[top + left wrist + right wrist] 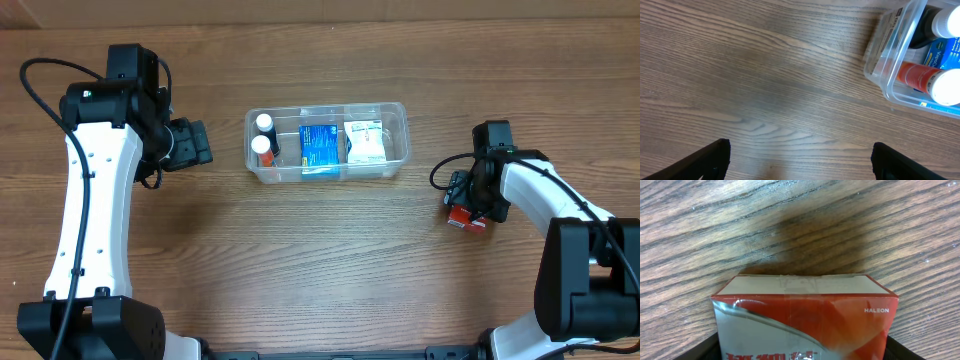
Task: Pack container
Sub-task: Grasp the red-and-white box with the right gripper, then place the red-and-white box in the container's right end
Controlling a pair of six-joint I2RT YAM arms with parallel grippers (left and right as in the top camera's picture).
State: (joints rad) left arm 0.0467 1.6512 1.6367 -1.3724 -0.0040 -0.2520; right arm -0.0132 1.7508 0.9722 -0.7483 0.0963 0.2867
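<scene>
Tally first: counted one container [397,140], clear plastic, on the counter [330,260], centred and toward the far edge. Counted inside it two white-capped bottles [264,122] at the left end, one blue box [320,148] in the middle and one white box [365,143] at the right. Found one red box [805,320] well right of the container, pinched between the right jaws. Saw the left jaws spread wide over wood, just off the container's left end. Noted open wood along the container's near side and between both arms.
</scene>
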